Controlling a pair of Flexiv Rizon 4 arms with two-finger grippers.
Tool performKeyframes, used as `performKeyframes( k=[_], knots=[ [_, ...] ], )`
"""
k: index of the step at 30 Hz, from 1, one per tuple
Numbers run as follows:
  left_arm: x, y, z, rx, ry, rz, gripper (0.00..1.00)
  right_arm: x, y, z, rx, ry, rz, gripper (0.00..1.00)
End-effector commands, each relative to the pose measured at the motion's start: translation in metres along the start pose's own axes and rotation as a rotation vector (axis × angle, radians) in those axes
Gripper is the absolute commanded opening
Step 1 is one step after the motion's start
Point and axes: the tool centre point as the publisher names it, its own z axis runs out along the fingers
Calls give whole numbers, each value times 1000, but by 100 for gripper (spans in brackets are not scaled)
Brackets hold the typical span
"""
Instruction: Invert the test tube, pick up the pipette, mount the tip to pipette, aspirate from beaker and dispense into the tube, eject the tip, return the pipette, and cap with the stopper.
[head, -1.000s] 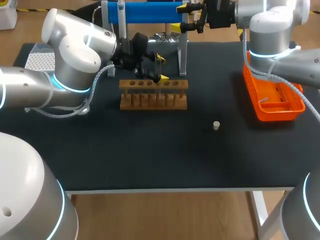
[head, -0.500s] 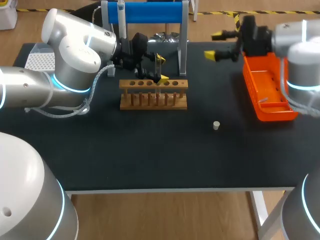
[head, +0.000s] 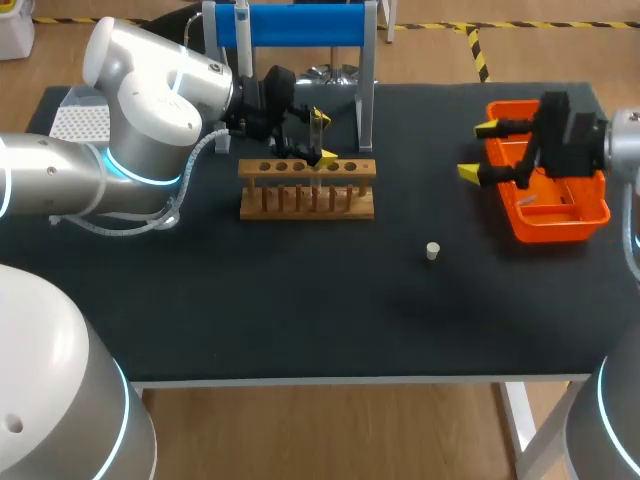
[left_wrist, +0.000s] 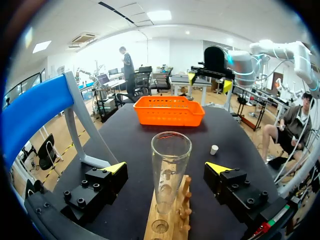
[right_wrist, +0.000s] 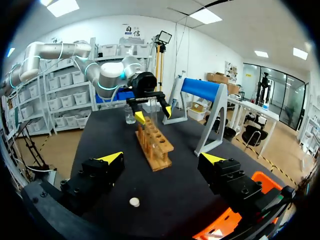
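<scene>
Test tube (left_wrist: 170, 170) stands in wooden rack (left_wrist: 175, 222), long axis vertical, open mouth up. Left gripper (head: 322, 137) spread wide either side, not touching it. Right gripper (head: 478, 150) wide apart beside orange tray (head: 590, 215).

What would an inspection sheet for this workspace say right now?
Surface: black table, no spills seen.
Job's things: test tube upright in wooden rack; stopper standing loose; beaker left of rack; orange basket; blue stand; tip box.
Clutter: nothing seen.
Grippers: left gripper open, fingers either side of the tube, not touching; right gripper open, empty, by the basket.
Cables: grey hose hanging off left arm.
Surroundings: nothing seen reaching over the table.
</scene>
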Motion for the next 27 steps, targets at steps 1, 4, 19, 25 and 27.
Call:
performKeyframes(
  k=[1, 4, 19, 25, 27],
  knots=[
    [1, 0, 0, -1, -1, 0, 100, 42, -8, -22, 12, -92, 12, 100],
    [1, 0, 0, -1, -1, 0, 100, 50, -19, -20, 16, -96, 20, 100],
    [1, 0, 0, -1, -1, 0, 100, 74, -71, -2, 41, -131, 75, 100],
    [1, 0, 0, -1, -1, 0, 100, 80, -87, 7, 61, -142, 93, 100],
    [1, 0, 0, -1, -1, 0, 100, 82, -92, 11, 68, -143, 103, 100]
  ],
)
